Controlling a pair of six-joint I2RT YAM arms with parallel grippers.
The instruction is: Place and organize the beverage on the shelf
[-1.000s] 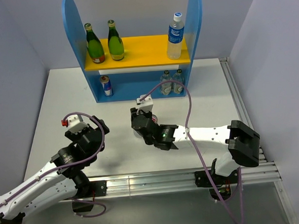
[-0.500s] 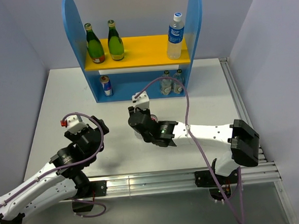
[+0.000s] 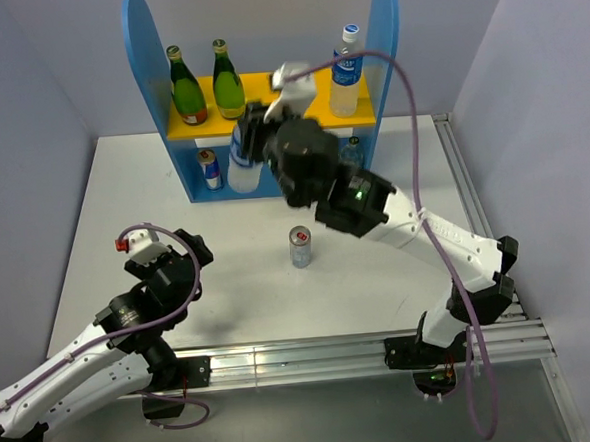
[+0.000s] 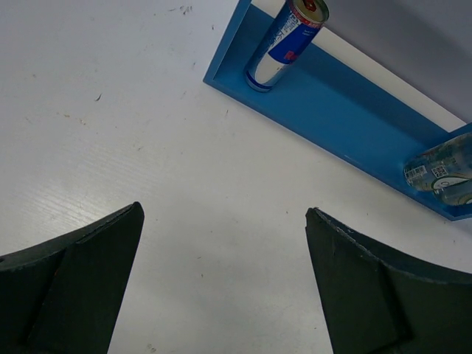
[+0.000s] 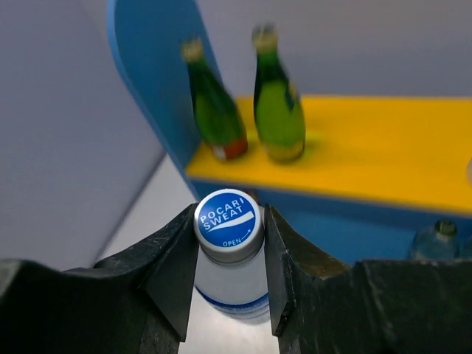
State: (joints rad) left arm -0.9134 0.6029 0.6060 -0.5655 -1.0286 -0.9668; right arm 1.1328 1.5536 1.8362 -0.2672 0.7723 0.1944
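Note:
The blue shelf (image 3: pixel 150 49) holds two green glass bottles (image 3: pixel 187 87) (image 3: pixel 227 82) and a blue-capped water bottle (image 3: pixel 345 73) on its yellow-orange upper board (image 3: pixel 288 99). A blue-and-silver can (image 3: pixel 209 169) stands on the lower tier; it also shows in the left wrist view (image 4: pixel 286 40). My right gripper (image 3: pixel 248 134) is shut on the cap of a second water bottle (image 5: pixel 227 221) and holds it in the air before the shelf's left half. A silver can (image 3: pixel 300 247) stands on the table. My left gripper (image 4: pixel 221 280) is open and empty above the table.
Small clear bottles (image 5: pixel 435 240) stand at the right of the lower tier, partly hidden by my right arm in the top view; two show in the left wrist view (image 4: pixel 442 173). A metal rail (image 3: pixel 475 210) runs along the table's right edge. Grey walls enclose the table.
My right arm has lifted the water bottle from the table's middle up and back toward the shelf, uncovering the can on the table. My left arm has barely moved.

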